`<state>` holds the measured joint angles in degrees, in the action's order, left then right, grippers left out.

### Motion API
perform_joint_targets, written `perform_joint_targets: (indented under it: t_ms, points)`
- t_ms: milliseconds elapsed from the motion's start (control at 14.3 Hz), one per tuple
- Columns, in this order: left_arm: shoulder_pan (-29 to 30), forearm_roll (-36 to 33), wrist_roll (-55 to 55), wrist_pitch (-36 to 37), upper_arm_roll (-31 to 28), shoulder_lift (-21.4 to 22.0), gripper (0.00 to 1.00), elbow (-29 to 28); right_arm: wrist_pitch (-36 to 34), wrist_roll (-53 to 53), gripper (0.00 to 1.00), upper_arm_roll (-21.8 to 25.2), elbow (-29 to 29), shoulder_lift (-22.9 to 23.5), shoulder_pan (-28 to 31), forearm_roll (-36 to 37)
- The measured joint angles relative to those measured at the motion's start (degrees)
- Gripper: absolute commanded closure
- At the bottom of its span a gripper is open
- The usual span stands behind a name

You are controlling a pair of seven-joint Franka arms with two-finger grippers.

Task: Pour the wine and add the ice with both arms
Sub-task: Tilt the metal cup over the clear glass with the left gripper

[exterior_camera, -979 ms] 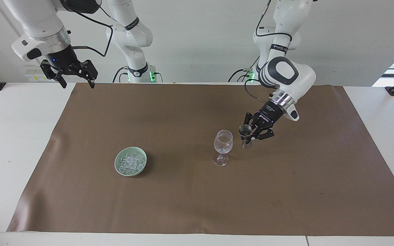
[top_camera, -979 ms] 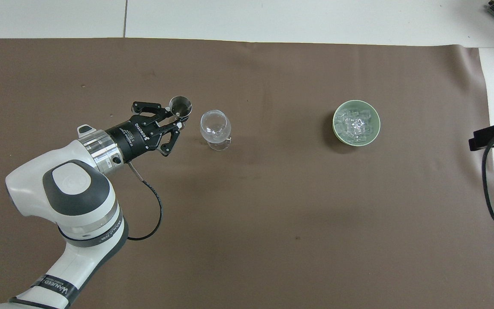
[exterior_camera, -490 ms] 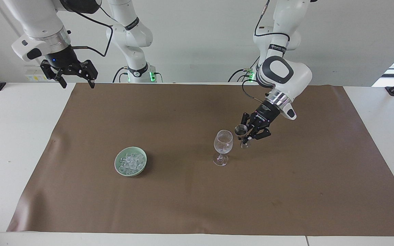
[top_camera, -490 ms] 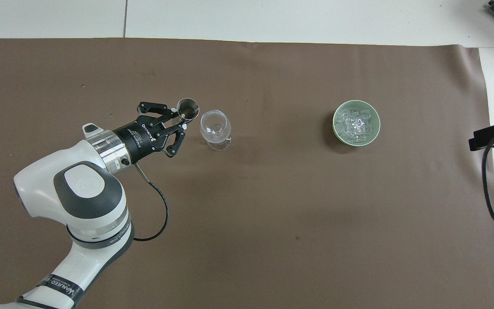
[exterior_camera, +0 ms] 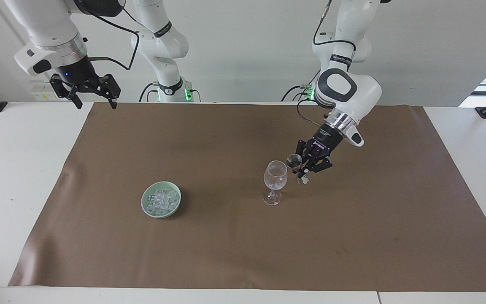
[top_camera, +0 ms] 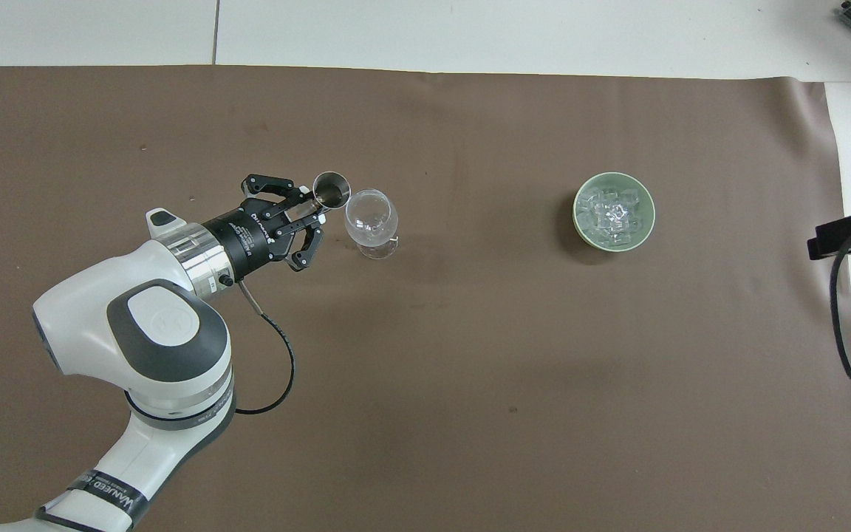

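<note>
While the jigger [exterior_camera: 295,162] leans mouth-first toward the glass [exterior_camera: 276,175], just beside its rim, I see my left gripper [exterior_camera: 306,172] clamping it; the right gripper [exterior_camera: 94,102] waits, spread wide, over the table's edge.

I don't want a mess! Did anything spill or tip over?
No, nothing stands out. The glass stands upright, the ice is all in its bowl, and the left gripper holds the metal cup tilted beside the glass.

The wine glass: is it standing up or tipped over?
Upright. The wine glass stands on its foot on the brown mat, bowl straight above the stem, beside the metal cup in the left hand.
</note>
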<state>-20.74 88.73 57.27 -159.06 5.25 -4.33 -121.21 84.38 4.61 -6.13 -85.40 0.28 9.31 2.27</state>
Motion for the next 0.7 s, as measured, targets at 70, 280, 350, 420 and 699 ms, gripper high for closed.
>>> perform_joint_targets:
  t_ms: [70, 280, 350, 420, 699]
  points:
    - [-0.2, -0.4, 0.0, -0.8, 0.1, -0.1, 1.00, 0.2, 0.0, 0.0, 0.00, 0.0, 0.0, 0.0, 0.0, 0.0]
    - [-1.3, -0.9, 0.0, -2.6, 0.1, -0.3, 1.00, 0.3, 0.0, 0.0, 0.00, 0.0, 0.0, 0.0, 0.0, 0.0]
    - [-1.6, -1.2, -0.1, -3.3, 0.1, -0.3, 1.00, 0.3, 0.0, 0.0, 0.00, 0.0, 0.0, 0.0, 0.0, 0.0]
    - [-1.6, -2.0, -0.1, -3.6, 0.1, -0.3, 1.00, 0.4, 0.0, 0.0, 0.00, 0.0, 0.0, 0.0, 0.0, 0.0]
    - [-2.0, -5.0, -0.2, -4.8, 0.1, -0.3, 1.00, 0.6, 0.0, 0.0, 0.00, 0.0, 0.0, 0.0, 0.0, 0.0]
